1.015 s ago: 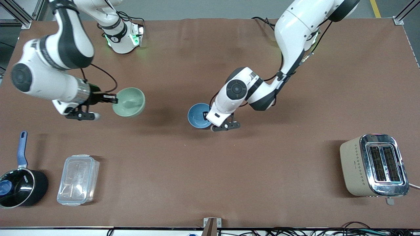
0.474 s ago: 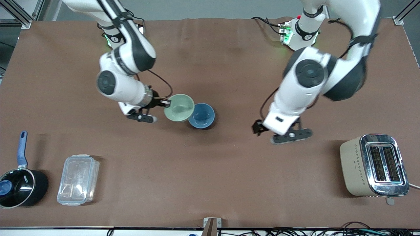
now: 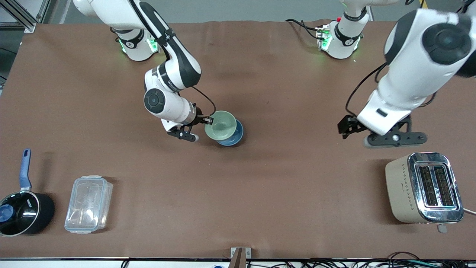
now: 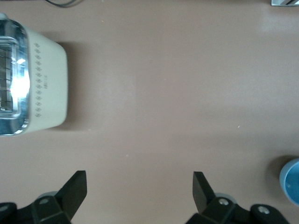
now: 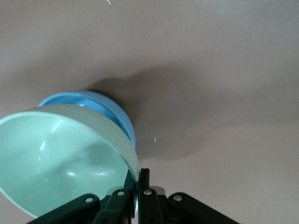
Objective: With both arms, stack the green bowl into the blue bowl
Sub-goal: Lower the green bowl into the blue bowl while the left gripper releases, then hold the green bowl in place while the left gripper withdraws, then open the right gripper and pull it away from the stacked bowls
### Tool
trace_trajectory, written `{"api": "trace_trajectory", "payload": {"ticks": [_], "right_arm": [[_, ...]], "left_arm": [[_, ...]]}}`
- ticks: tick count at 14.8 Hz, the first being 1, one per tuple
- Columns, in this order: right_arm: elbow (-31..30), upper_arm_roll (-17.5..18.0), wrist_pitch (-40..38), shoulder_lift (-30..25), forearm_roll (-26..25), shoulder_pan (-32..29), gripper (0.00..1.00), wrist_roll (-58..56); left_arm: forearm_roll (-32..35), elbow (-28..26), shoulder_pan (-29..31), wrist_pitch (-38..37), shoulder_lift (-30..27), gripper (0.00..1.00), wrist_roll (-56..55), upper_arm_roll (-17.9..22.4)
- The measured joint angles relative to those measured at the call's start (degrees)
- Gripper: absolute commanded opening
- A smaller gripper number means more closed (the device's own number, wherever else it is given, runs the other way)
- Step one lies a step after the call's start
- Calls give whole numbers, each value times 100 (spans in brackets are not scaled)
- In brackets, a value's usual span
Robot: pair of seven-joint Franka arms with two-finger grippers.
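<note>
My right gripper (image 3: 209,120) is shut on the rim of the pale green bowl (image 3: 220,125) and holds it tilted over the blue bowl (image 3: 235,137), which sits on the table mid-way between the arms. In the right wrist view the green bowl (image 5: 60,158) overlaps the blue bowl (image 5: 105,109) beneath it, with the gripper (image 5: 138,179) pinching the rim. My left gripper (image 3: 346,127) is open and empty, up over the table toward the left arm's end, above the spot beside the toaster. In the left wrist view its gripper (image 4: 139,186) frames bare table, and the blue bowl (image 4: 290,179) shows at the edge.
A beige toaster (image 3: 424,188) stands toward the left arm's end, near the front camera; it also shows in the left wrist view (image 4: 32,81). A black saucepan with a blue handle (image 3: 20,206) and a clear plastic container (image 3: 88,204) sit toward the right arm's end.
My right gripper carried the green bowl across the table until it is over the blue bowl. My left gripper let go of the blue bowl and drew away toward the toaster.
</note>
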Motion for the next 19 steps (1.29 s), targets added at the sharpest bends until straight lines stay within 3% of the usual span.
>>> {"api": "trace_trajectory", "payload": {"ticks": [6,11,14,16,19], "right_arm": [[69,8,265,282,324,242,4,1],[128,8,265,355,356,278,7,-1],[197,7,265,441,359,287,9,-1],[199,7,265,468,359,291,18,-1],[200,6,262,477,361,293,49,0]], "left_arm": [[-612,-263,-379,-869,-846,100,1093,1053],[-709,-677,-580,-1240,-1337,100,1465,1531],[-709,-797,-625,-1245,-1476,100,1466,1588],[-709,-904,-621,-1246,-1555,100,1466,1596],[-818,-968,-481,-1242,-1615,100,1573,1597]]}}
